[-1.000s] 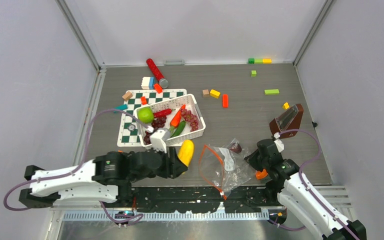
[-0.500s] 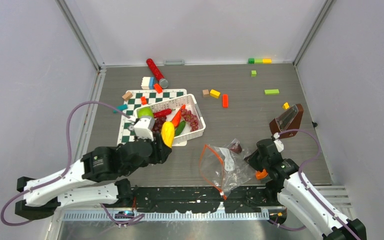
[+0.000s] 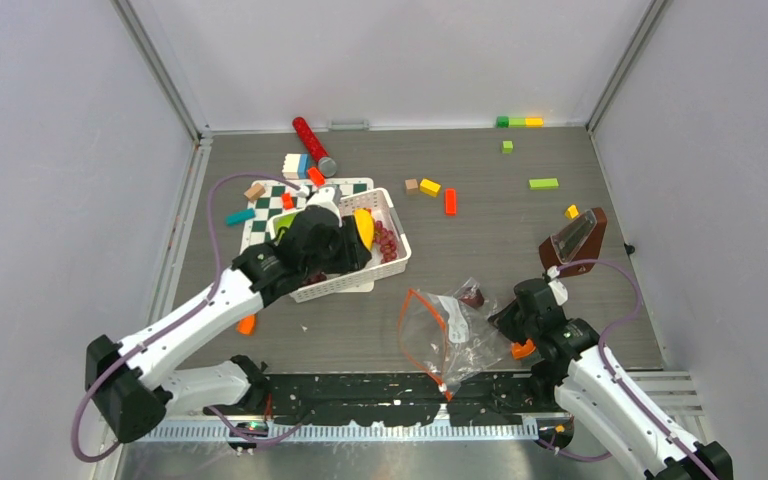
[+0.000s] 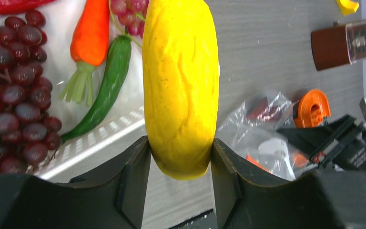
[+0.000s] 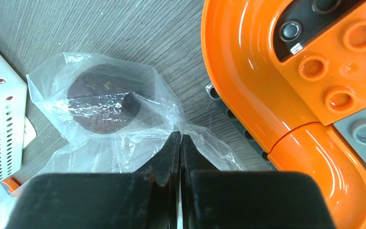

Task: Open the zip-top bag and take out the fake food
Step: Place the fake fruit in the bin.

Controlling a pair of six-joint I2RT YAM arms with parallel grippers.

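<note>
My left gripper [image 3: 348,238] is shut on the yellow oblong fake food [image 3: 364,226] and holds it over the white basket [image 3: 397,262]; in the left wrist view the yellow piece [image 4: 180,86] sits between both fingers. The basket holds grapes [image 4: 14,95], a carrot [image 4: 91,33], a long green vegetable [image 4: 106,86] and a red chili [image 4: 5,5]. The clear zip-top bag [image 3: 447,335] with its orange strip lies open on the table at the right. My right gripper [image 3: 508,322] is shut on the bag's plastic [image 5: 124,143]. A dark purple piece [image 5: 102,105] lies inside the bag.
An orange curved track piece [image 5: 267,71] lies beside my right gripper. A brown metronome-like box [image 3: 574,242] stands at the right. A checkered board [image 3: 260,262] lies under the basket. Coloured blocks [image 3: 430,187] and a red cylinder [image 3: 312,144] lie further back.
My left arm has carried the yellow piece from beside the bag back, over the white basket. The right gripper and the bag have not moved.
</note>
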